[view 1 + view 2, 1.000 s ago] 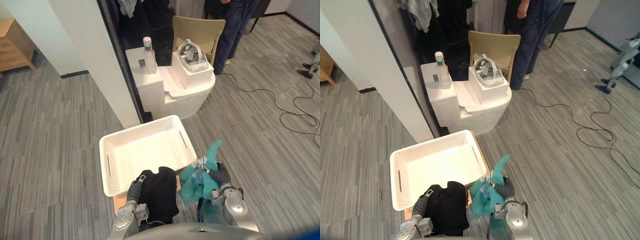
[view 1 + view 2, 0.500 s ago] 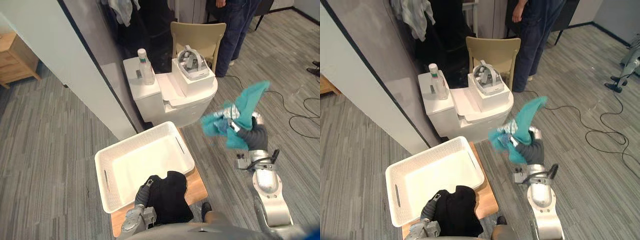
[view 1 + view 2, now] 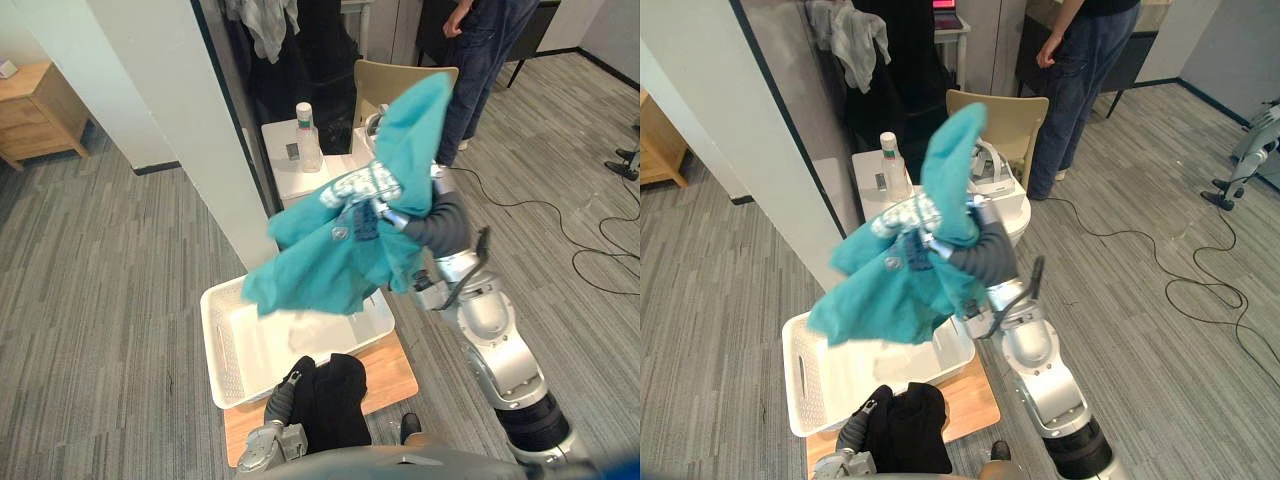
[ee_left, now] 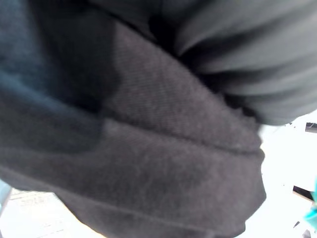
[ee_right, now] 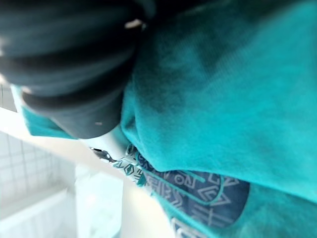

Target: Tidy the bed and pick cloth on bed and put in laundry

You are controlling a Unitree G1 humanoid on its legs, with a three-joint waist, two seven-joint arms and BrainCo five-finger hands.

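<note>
Right robot hand [image 3: 422,226] grips teal cloth [image 3: 330,255] over basket [image 3: 222,345] for dropping; left robot hand [image 3: 283,392] under black cloth [image 3: 335,405], grip unclear.

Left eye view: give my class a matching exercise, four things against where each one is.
Things:
1 teal cloth
2 black cloth
3 white basket
4 bottle

Places:
A on the wooden board
B on the white stand
C held up by the right robot hand
D draped over the left robot hand

Pairs: 1-C, 2-D, 3-A, 4-B
</note>
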